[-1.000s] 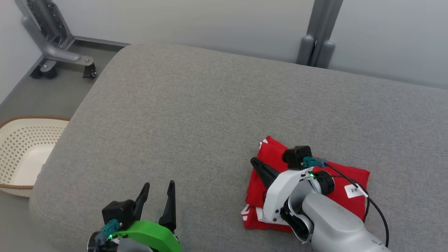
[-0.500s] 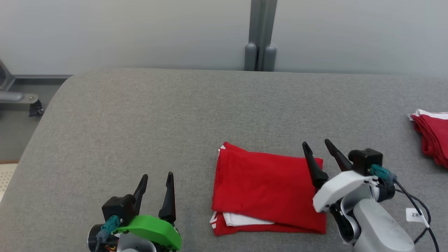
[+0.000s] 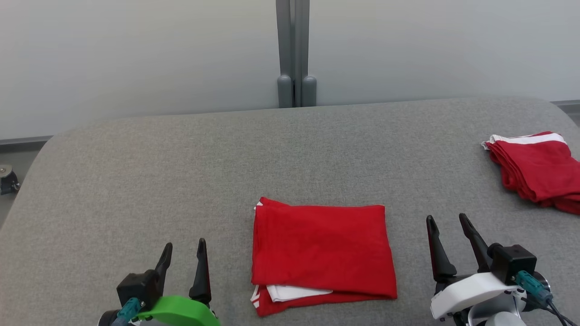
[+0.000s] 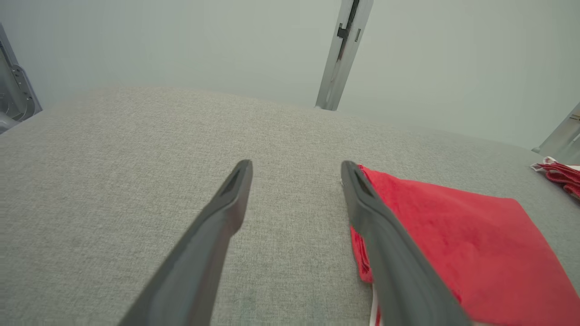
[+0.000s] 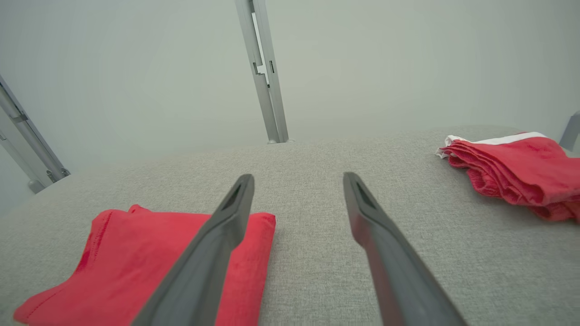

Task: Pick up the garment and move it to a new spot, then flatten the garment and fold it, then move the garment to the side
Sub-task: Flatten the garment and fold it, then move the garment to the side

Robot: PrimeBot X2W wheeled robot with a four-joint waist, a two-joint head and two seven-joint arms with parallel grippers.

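**A:** Entry one, the pincers?

**B:** Left gripper [image 3: 185,243]: fingers spread, empty. Right gripper [image 3: 446,217]: the same, spread wide and holding nothing. Both sit at the near edge of the grey padded table [image 3: 181,158].

**A:** Entry two, the task piece?

**B:** Red garment [image 3: 321,244], folded to a flat rectangle, with white trim peeping out at its near edge. It lies between the pincers, at three o'clock of the left one and nine o'clock of the right, touching neither.

**A:** Handling?

**B:** Judged light, soft and limp. The layers would likely slide apart if only the top ply is pinched. Best hold is at the two short sides, one gripper on each, taking every layer together.

**A:** Entry three, surroundings?

**B:** A stack of red garments [image 3: 534,167] lies at one o'clock of the right gripper, well apart. A grey post [image 3: 294,54] stands at twelve o'clock behind the table. The way to the garment is free, but the stack takes up part of the right side.
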